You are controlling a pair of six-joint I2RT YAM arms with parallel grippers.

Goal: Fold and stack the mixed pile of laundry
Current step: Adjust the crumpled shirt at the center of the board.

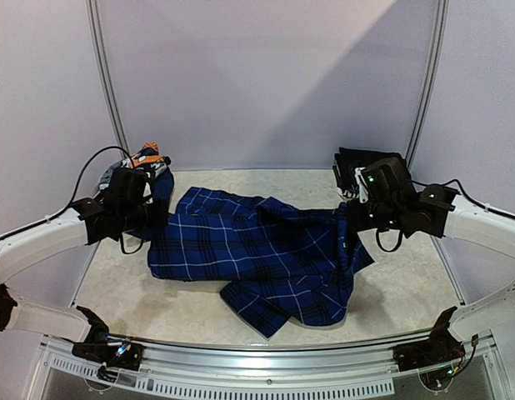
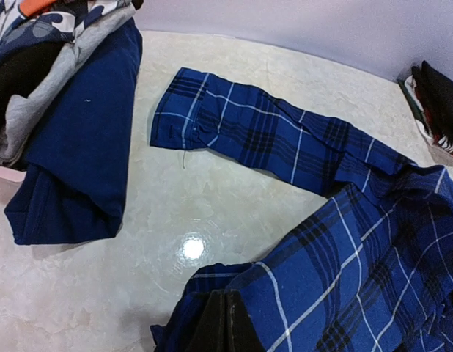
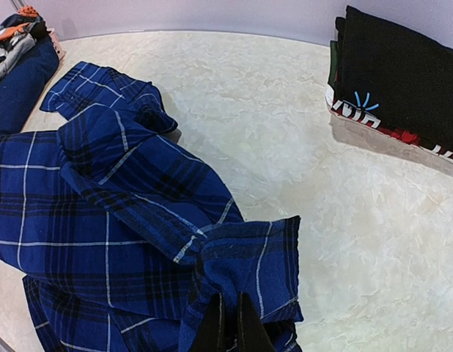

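A blue plaid shirt [image 1: 257, 258] lies spread and rumpled across the middle of the table. My left gripper [image 1: 151, 218] is at its left edge, shut on a fold of the plaid cloth [image 2: 300, 293]; the black fingertips [image 2: 226, 323] are pinched together in the left wrist view. One sleeve [image 2: 263, 136] stretches out flat beyond it. My right gripper [image 1: 355, 218] holds the shirt's right side lifted, shut on a bunched cuff [image 3: 256, 257]. The rest of the laundry pile [image 1: 147, 162] sits at the back left, with a solid blue garment [image 2: 80, 139] and grey and patterned pieces [image 2: 36, 44].
A stack of folded dark clothes [image 3: 402, 81] rests at the back right, also seen from above as the dark stack [image 1: 362, 167]. Pale marbled tabletop [image 2: 175, 220] shows between the shirt and the pile. Flat pale grey walls ring the table.
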